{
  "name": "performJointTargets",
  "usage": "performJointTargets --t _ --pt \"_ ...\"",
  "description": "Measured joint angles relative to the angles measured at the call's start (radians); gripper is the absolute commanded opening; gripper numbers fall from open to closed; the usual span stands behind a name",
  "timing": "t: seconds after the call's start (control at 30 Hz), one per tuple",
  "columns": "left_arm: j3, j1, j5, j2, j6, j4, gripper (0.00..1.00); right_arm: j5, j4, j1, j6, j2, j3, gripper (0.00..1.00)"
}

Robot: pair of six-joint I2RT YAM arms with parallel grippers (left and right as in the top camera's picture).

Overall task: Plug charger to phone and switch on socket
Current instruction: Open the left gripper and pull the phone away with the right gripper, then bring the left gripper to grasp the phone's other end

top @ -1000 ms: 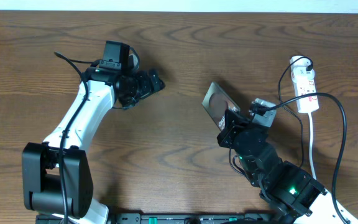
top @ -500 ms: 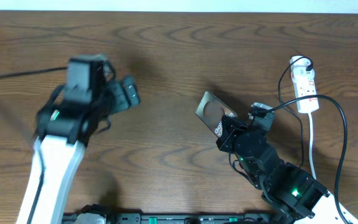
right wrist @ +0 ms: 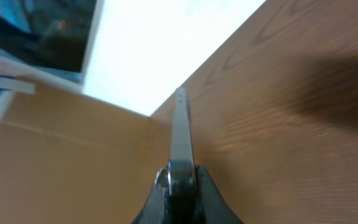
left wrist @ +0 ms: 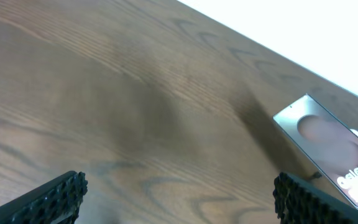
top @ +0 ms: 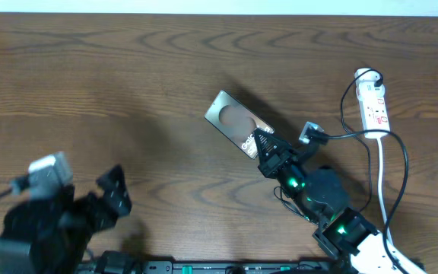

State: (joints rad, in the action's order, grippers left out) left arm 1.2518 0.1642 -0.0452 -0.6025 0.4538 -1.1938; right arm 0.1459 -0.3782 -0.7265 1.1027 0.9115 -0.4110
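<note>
**Phone in hand, nothing plugged in yet**

The wooden table (top: 128,76) is mostly bare. The left gripper (top: 112,199) hangs high at the near left edge, blurred, with its fingers spread wide and holding nothing. The right gripper (top: 263,144) is clenched on one short end of the phone (top: 234,125), which is held up above mid-table. In the wrist view the phone shows edge-on between the jaws.

The socket (top: 372,103) lies well apart at the far right. I cannot tell whether its switch is on. The charger (top: 346,95) loops just beside the socket, and I cannot make out its plug tip.

By my reading only the grasp on the phone is done. Fetching the tip, seating it in the phone and pressing the switch all remain.
</note>
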Motion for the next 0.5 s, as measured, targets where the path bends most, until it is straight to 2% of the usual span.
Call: performJointTargets --t 0.13,0.3,0.37,0.5 --pt "-0.002 0.0 0.004 0.085 0.05 -0.069 0.98 -0.11 -0.19 0.067 0.06 0.046 0.086 0.01" --pt "-0.069 0.0 0.016 0.121 0.171 -0.087 0.98 -0.272 -0.361 0.138 0.149 0.153 0.133 0.01" --pt "-0.116 0.0 0.023 0.121 0.222 -0.05 0.98 -0.336 -0.458 0.149 0.169 0.2 0.136 0.01" --pt "-0.238 0.0 0.094 0.12 0.295 0.123 0.98 -0.414 -0.611 0.154 0.21 0.281 0.135 0.01"
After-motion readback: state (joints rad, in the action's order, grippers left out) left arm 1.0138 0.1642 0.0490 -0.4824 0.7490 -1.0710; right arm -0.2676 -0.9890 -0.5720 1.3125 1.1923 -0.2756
